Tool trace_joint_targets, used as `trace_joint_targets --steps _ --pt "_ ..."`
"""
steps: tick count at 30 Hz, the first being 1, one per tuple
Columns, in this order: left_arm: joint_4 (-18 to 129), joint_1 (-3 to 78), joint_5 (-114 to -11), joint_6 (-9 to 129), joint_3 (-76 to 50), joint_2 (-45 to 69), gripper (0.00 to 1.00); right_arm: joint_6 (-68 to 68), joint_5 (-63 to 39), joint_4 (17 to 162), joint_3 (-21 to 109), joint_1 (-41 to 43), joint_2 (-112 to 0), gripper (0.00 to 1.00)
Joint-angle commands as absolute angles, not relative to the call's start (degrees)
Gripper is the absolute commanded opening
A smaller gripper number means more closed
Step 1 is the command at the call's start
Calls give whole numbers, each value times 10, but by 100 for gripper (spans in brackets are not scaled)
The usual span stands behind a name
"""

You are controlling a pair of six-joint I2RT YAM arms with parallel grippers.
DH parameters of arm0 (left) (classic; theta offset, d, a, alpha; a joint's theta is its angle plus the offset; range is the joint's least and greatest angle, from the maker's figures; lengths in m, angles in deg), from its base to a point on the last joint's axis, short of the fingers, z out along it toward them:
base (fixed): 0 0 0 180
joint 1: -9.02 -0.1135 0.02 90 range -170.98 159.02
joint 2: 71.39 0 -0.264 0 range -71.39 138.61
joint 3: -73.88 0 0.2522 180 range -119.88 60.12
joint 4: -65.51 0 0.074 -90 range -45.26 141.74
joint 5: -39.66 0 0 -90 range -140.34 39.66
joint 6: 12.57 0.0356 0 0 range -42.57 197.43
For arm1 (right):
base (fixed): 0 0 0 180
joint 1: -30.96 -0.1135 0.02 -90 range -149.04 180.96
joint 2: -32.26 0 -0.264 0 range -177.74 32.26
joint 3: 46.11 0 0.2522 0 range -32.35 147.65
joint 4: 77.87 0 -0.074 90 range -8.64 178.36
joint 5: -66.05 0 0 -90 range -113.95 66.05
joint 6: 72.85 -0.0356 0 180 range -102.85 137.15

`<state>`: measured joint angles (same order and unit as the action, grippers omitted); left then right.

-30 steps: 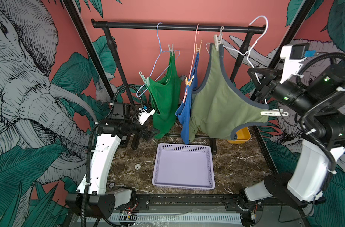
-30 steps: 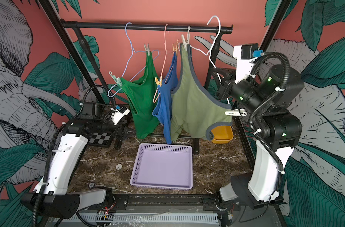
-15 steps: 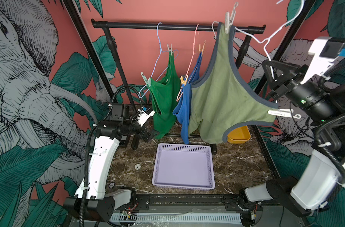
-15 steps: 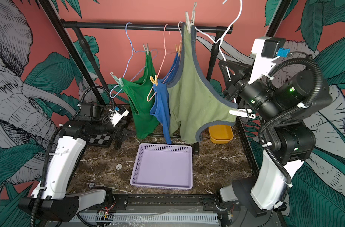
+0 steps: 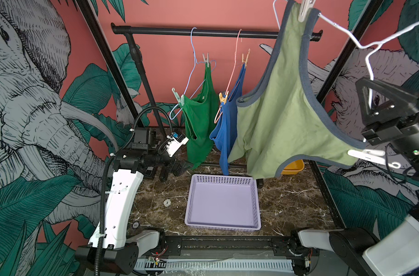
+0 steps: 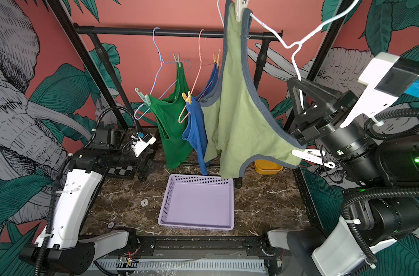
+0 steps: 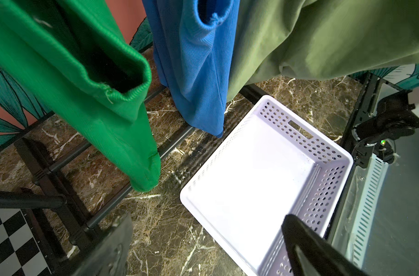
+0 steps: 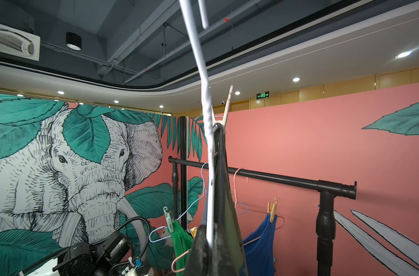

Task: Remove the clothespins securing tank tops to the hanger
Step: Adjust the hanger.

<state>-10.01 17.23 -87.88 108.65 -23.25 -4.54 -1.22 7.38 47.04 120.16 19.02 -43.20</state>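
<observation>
My right gripper (image 6: pixel 299 95) is shut on the wire of a white hanger (image 6: pixel 296 45), held up clear of the black rail (image 5: pixel 167 31). The olive tank top (image 5: pixel 282 114) hangs from it, held by a pale clothespin (image 5: pixel 304 9) at the top and a white clothespin (image 5: pixel 366 154) on the low strap. The wire runs between the pads (image 8: pixel 203 243) in the right wrist view. The green top (image 5: pixel 201 119) and blue top (image 5: pixel 225 133) stay clipped on their hangers on the rail. My left gripper (image 5: pixel 177 167) is open and empty, low beside the green top's hem (image 7: pixel 144 176).
A lilac perforated basket (image 5: pixel 224 179) sits on the marble table under the tops. A yellow bowl (image 5: pixel 294 167) stands behind the olive top. A checkerboard (image 6: pixel 121 170) lies near the left arm. The rack's black posts and floor bars cross the back.
The right arm has lifted the white hanger with the olive top off the rail, up and toward the right. The left arm has stayed where it was.
</observation>
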Motion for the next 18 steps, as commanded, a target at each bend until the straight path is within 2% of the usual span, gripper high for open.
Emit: trace_joint_targets --steps 1,8,18 --pt "-144 174 -890 1125 -254 -72 99 -47 106 540 1198 191 -419 0" --pt "-203 174 -887 1161 -289 -99 99 -105 173 581 1147 191 -405 0" --pt "-244 174 -887 1193 -311 -146 99 -209 244 650 1220 191 -448 0"
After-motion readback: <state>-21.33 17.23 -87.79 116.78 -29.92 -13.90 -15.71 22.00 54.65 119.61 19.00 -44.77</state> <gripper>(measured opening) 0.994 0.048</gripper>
